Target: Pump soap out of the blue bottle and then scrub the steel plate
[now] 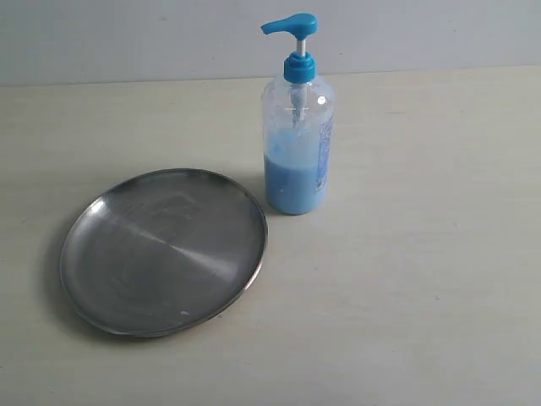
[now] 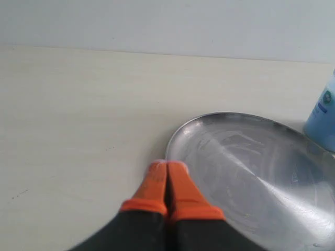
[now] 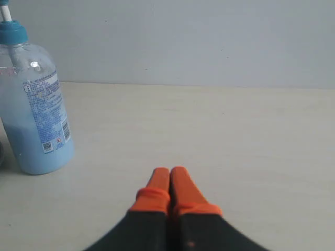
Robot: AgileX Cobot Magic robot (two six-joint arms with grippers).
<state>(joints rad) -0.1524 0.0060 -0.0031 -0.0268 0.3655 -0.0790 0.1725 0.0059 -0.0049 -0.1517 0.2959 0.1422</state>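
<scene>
Standing upright on the pale worktop (image 1: 423,296): one blue bottle (image 1: 296,144), clear plastic, under half full of milky pale-blue soap (image 1: 293,186), pump head (image 1: 290,24) raised, spout toward nine o'clock in the exterior view. Steel plate (image 1: 161,254), wide and shallow, lies flat at the bottle's eight o'clock, its rim just beside the bottle's base; it looks dry, save one tiny pale speck (image 1: 184,314) near its five o'clock edge. Left gripper (image 2: 167,164): orange tips pressed together, empty, near the plate's rim. Right gripper (image 3: 170,171): likewise closed and empty, apart from the bottle. Handling, as judged: bottle light, top-heavy, tippable, walls slick and yielding; press straight down on the pump head. Plate stiff, smooth, likely to slide while scrubbed; brace at the rim.
</scene>
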